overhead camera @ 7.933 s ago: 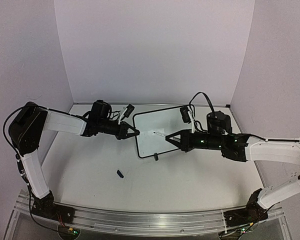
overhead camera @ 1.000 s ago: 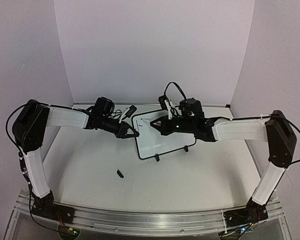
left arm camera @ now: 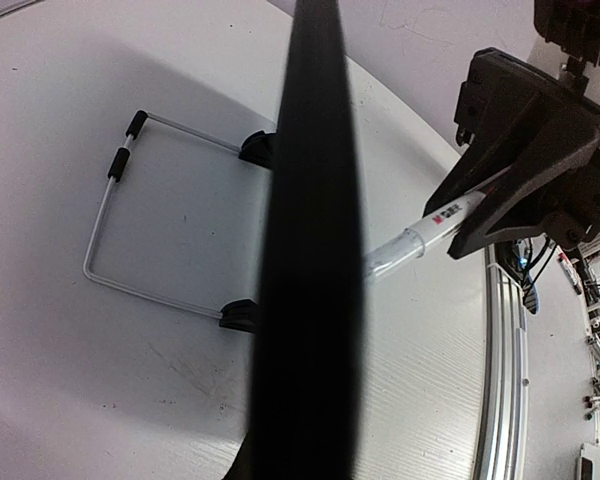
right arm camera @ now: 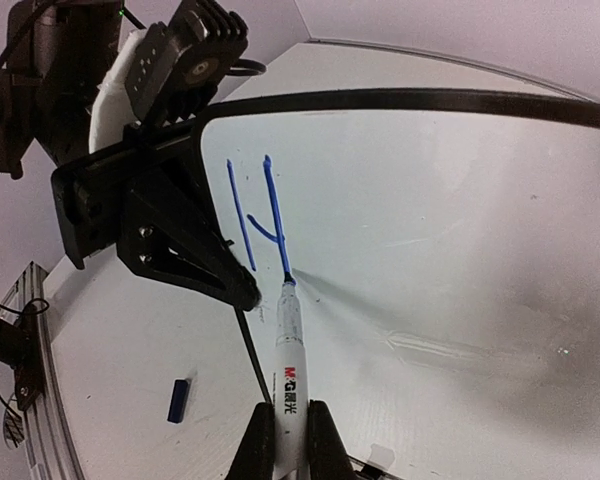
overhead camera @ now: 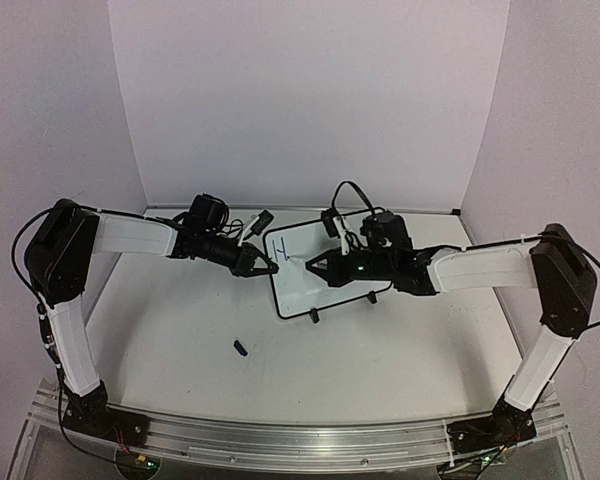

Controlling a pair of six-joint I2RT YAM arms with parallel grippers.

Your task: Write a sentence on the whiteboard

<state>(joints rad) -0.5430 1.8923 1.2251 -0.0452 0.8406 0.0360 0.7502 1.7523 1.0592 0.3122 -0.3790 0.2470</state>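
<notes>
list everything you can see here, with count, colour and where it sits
whiteboard: one, white with a thin black frame, mid table
blue strokes: one letter H, blue, far left corner of the board
marker: one, white body with blue tip, tip at the foot of the H
small blue piece: one, dark blue, perhaps the marker's cap, on the table nearer the arm bases than the board
wire stand: one, silver with black sleeves, on the board's back side
table: one, white, under everything
left hand: one, black, shut on the whiteboard's left edge
right hand: one, black, shut on the marker
</notes>
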